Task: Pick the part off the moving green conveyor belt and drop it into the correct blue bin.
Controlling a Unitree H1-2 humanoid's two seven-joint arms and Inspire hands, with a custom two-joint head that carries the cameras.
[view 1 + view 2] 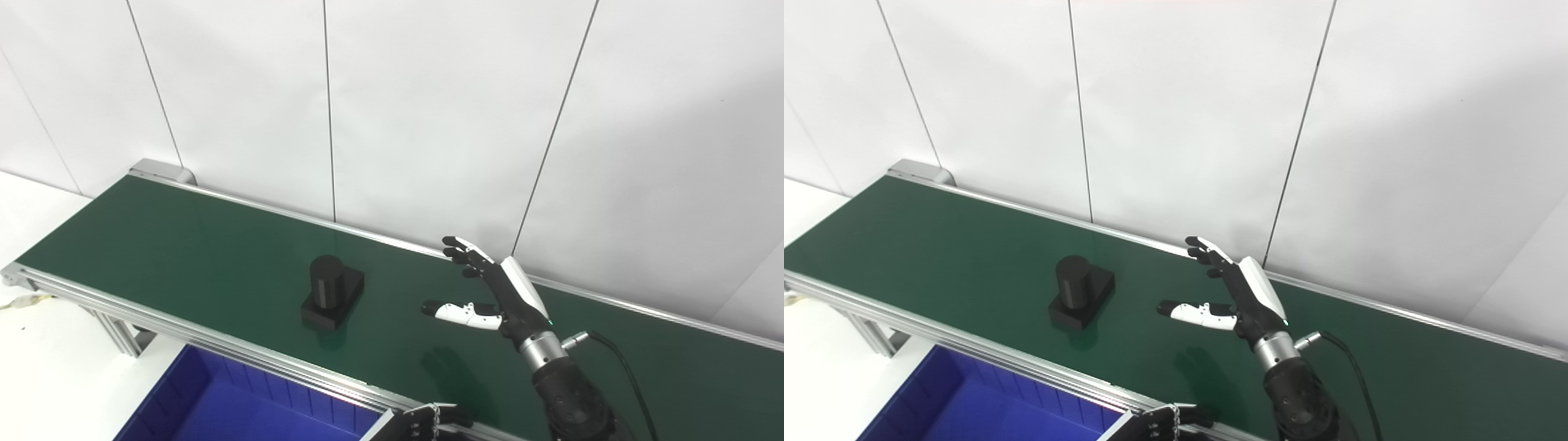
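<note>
A black part [331,293], a short cylinder standing on a flat rectangular base, rides on the green conveyor belt [184,245] near the middle of its width. My right hand [490,291] hovers over the belt to the right of the part, open, fingers stretched toward the wall and thumb pointing left at the part. A clear gap separates it from the part. Only part of my left hand [429,419] shows at the bottom edge, below the belt's front rail.
A blue bin [202,404] sits below the belt's front rail at bottom left. Aluminium rails edge the belt, with a leg frame [116,334] at the left. A white panelled wall stands close behind.
</note>
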